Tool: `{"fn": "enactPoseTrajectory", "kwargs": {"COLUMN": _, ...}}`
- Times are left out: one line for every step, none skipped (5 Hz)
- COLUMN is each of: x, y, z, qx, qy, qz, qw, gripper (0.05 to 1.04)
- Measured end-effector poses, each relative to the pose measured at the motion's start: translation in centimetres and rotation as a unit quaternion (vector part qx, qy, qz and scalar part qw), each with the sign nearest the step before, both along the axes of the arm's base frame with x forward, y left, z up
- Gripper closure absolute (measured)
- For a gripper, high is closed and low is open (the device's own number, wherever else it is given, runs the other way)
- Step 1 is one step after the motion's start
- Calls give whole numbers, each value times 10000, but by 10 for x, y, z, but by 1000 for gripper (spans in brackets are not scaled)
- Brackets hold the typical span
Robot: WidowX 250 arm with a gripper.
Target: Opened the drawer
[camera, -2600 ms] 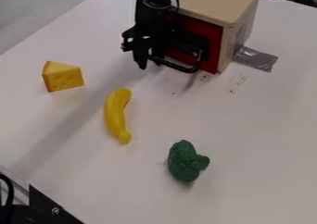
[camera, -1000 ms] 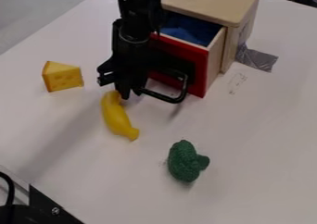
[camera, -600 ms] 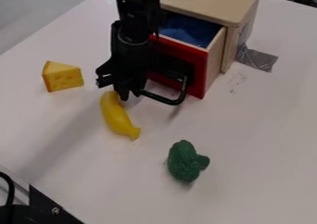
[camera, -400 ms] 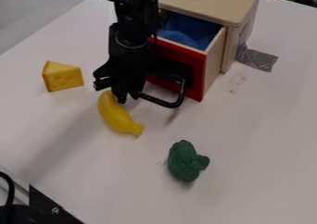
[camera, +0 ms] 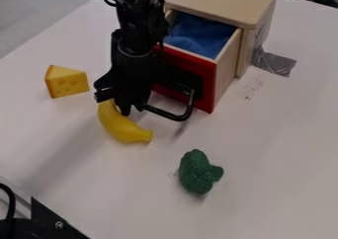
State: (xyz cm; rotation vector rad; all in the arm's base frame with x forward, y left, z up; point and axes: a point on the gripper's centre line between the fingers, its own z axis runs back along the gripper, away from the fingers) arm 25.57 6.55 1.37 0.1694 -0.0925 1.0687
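The drawer [camera: 204, 82] juts partway from the wooden box [camera: 228, 5], and with the gripper [camera: 123, 104] at its handle [camera: 173, 116], how wide one cannot tell, an outward pull could shove the banana [camera: 124, 128] or lose the handle through a poor hold

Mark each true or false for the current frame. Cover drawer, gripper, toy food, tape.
1. The drawer stands open from the wooden cabinet. True.
2. Blue material shows inside the drawer. True.
3. The gripper is over the broccoli. False: the gripper is down by the drawer's handle and one end of the banana.
4. The cheese wedge is in the drawer. False: the cheese wedge is on the table.
5. Grey tape lies on the table beside the cabinet. True.
6. The drawer's front is green. False: it is red.
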Motion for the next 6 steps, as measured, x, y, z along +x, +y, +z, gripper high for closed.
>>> {"fn": "enactPoseTrajectory", "kwargs": {"x": -1, "y": 0, "z": 0, "qx": 6, "qy": -21, "qz": -26, "qw": 10000, "gripper": 835}}
{"fn": "enactPoseTrajectory", "kwargs": {"x": -2, "y": 0, "z": 0, "qx": 21, "qy": -1, "qz": -56, "qw": 10000, "gripper": 775}}
{"fn": "enactPoseTrajectory", "kwargs": {"x": -1, "y": -15, "z": 0, "qx": -18, "qy": 143, "qz": -509, "qw": 9986, "gripper": 460}}
{"fn": "enactPoseTrajectory", "kwargs": {"x": 0, "y": -17, "z": 0, "qx": -44, "qy": 144, "qz": -557, "qw": 9983, "gripper": 166}}
{"fn": "enactPoseTrajectory", "kwargs": {"x": 1, "y": -17, "z": 1, "qx": -79, "qy": 175, "qz": -577, "qw": 9982, "gripper": 79}}
{"fn": "enactPoseTrajectory", "kwargs": {"x": 7, "y": -18, "z": 14, "qx": -113, "qy": 99, "qz": -629, "qw": 9979, "gripper": 84}}
